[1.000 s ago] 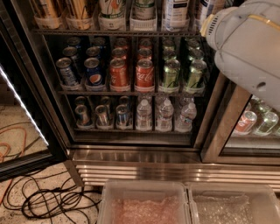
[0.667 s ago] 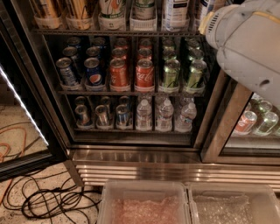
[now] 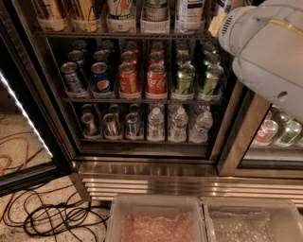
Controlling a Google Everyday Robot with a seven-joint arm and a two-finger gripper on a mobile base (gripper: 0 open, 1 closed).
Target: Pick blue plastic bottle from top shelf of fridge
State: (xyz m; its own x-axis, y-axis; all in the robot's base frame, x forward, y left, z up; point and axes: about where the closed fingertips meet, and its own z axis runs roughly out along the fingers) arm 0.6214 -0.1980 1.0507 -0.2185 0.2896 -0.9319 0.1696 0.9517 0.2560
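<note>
The fridge (image 3: 142,170) stands open before me, and its top shelf (image 3: 123,34) crosses the upper edge of the view. Only the bottoms of tall bottles and cans show there, set in clear holders. At the shelf's right end, a pale blue-and-white sliver (image 3: 223,6) looks like the blue plastic bottle, mostly hidden behind my arm. My bulky white arm (image 3: 270,52) reaches up toward that corner from the right. The gripper is mostly out of view, past the top edge or behind the arm.
A white bottle with a dark label (image 3: 189,13) stands left of the sliver. Soda cans (image 3: 156,78) fill the middle rack, with small water bottles (image 3: 177,124) below. The open door (image 3: 28,123) is at left, black cables (image 3: 52,217) lie on the floor, and two clear bins (image 3: 156,222) sit in front.
</note>
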